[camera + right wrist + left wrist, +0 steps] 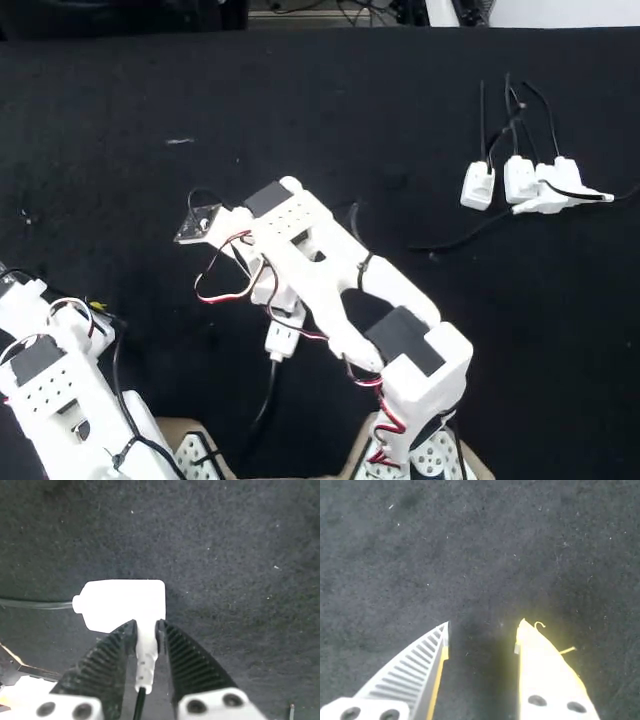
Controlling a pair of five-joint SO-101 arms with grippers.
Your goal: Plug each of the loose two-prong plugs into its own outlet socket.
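Right pincer (146, 626) pinches the plug (145, 665) by its neck; it may twist off the socket (122, 605). Left pincer (482, 625) gapes empty.

Two-prong plugs and sockets, seen in two separate spots

A narrow white plug (145, 655) on a black cord is butted against a rounded white socket block (122, 605) and touches it; whether it is fully seated cannot be told. It is clamped between the fingers of the right gripper (146, 630). Well apart, far right in the high view, three more white pieces (520, 180) with black cords are clustered together.
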